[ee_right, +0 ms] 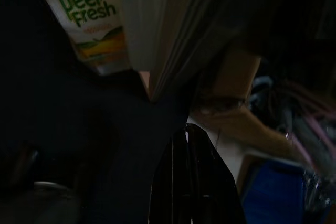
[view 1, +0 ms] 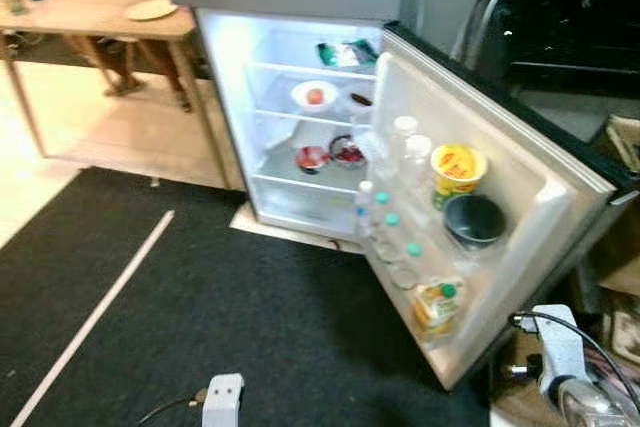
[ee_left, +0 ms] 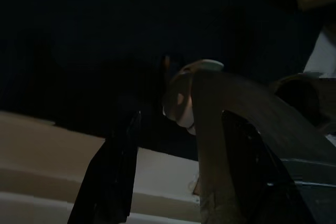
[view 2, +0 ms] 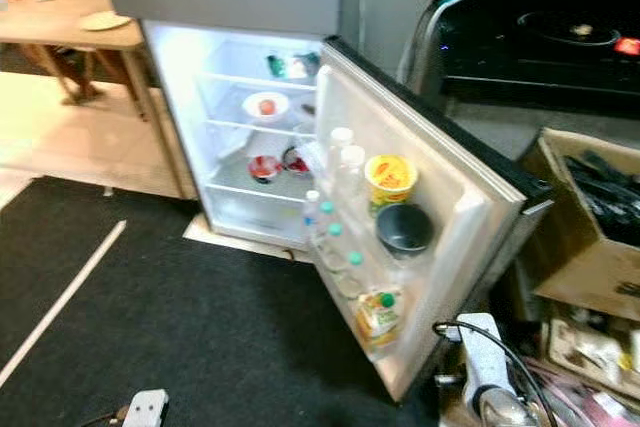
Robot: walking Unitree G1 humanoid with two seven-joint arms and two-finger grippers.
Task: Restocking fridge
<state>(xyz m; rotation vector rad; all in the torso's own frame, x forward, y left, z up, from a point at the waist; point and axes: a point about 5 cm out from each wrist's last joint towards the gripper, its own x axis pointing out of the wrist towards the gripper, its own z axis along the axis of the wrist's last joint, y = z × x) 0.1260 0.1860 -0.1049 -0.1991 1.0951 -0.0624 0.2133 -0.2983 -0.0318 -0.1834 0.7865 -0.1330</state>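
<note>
Head cam: fridge (view 1: 300, 137) is sitting open, door (view 1: 500, 197) swinging right, carton (view 1: 437, 307) low in its rack. Left wrist, super dark: left gripper (ee_left: 173, 166) is hanging spread, holding nothing. Right wrist: right gripper (ee_right: 191, 182) is pinching closed, empty, carton label half cropped.

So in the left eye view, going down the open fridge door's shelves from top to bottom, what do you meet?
Clear bottles → yellow cup → dark bowl → teal-capped bottles → juice carton.
</note>
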